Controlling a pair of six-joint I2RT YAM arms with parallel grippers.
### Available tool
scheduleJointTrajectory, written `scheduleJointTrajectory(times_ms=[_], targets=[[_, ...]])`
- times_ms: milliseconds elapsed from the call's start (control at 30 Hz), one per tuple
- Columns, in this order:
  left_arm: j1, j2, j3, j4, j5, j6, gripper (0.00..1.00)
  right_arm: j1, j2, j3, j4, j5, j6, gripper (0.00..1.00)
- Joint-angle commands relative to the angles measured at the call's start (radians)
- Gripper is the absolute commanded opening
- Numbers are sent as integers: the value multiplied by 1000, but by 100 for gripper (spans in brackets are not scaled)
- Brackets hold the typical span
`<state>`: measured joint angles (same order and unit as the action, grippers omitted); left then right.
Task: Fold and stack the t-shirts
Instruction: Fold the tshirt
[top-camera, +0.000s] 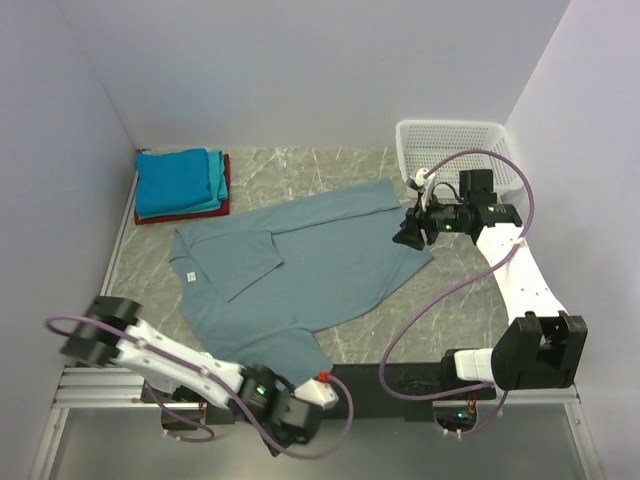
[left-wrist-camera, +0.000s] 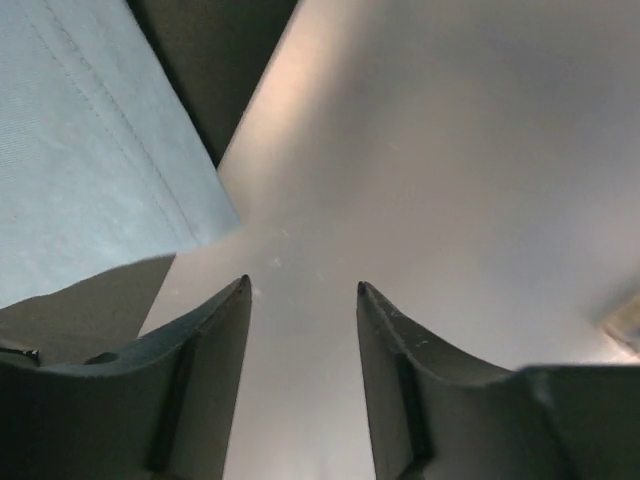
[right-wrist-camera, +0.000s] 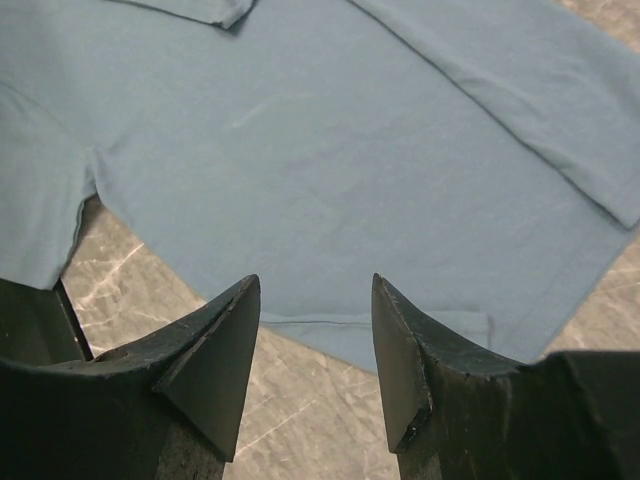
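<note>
The large grey-blue t-shirt (top-camera: 300, 270) lies spread flat on the marble table, its small white tag (top-camera: 186, 274) at the left. One sleeve is folded over the body. Folded bright blue (top-camera: 172, 180), teal (top-camera: 216, 192) and red (top-camera: 226, 172) t-shirts are stacked at the back left. My right gripper (top-camera: 408, 236) is open and empty, hovering over the shirt's right hem (right-wrist-camera: 420, 325); in its wrist view the gripper (right-wrist-camera: 316, 282) sits just above that edge. My left gripper (top-camera: 322, 384) is open and empty at the near table edge, beside the shirt's near corner (left-wrist-camera: 90, 170); in its wrist view the gripper (left-wrist-camera: 303, 285) faces a bare grey surface.
A white plastic mesh basket (top-camera: 455, 145) stands at the back right, just behind my right arm. Pale walls close in the left, back and right sides. A black base bar (top-camera: 400, 380) and metal rail run along the near edge.
</note>
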<state>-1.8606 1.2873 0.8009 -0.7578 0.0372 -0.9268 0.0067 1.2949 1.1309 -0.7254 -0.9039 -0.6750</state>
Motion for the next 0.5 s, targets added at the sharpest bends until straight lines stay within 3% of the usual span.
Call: scheduleJointTrajectory(times_ms=[0,133,467], targets=[[-66,140,93,-70,-207,-141,50,-2,15,13,-12,-26,-17,56],[-66,194,142,-109,-304,-150,48,-2,30,18,-25,-30,-24,56],[-60,270,129,-87,-278,-106,41,-28,37,20,-35,-33,-32,57]])
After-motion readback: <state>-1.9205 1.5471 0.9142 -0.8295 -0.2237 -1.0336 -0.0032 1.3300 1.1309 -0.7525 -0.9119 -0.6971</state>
